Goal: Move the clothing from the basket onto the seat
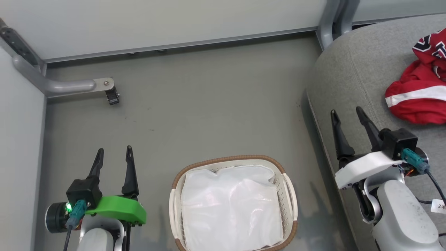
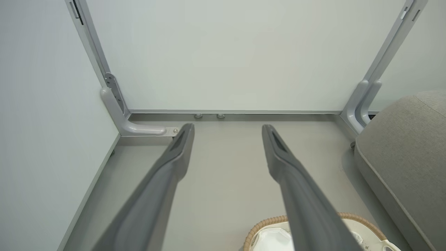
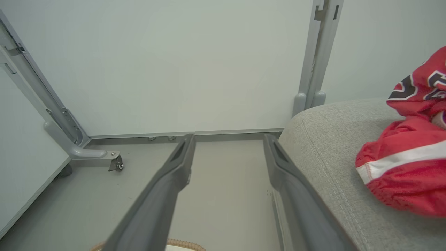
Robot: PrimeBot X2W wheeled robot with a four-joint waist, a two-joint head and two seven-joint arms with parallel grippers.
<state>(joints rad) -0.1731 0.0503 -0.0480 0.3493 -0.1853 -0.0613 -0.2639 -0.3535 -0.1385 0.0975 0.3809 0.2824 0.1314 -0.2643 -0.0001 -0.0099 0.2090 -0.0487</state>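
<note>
The red clothing with its white stripe lies bunched on the grey seat at the right; the right wrist view shows the clothing on the seat too. On the floor in the lower middle stands the basket, holding just a white liner sheet. My left gripper hangs open over the floor, left of the basket, nothing between its fingers. Over the seat's left edge my right gripper is open and empty, left of the clothing and apart from it.
Pale partition walls close the space at the back and left. A grey metal foot with a caster juts onto the floor at the upper left. Another grey post stands behind the seat's corner. Bare floor lies between basket and wall.
</note>
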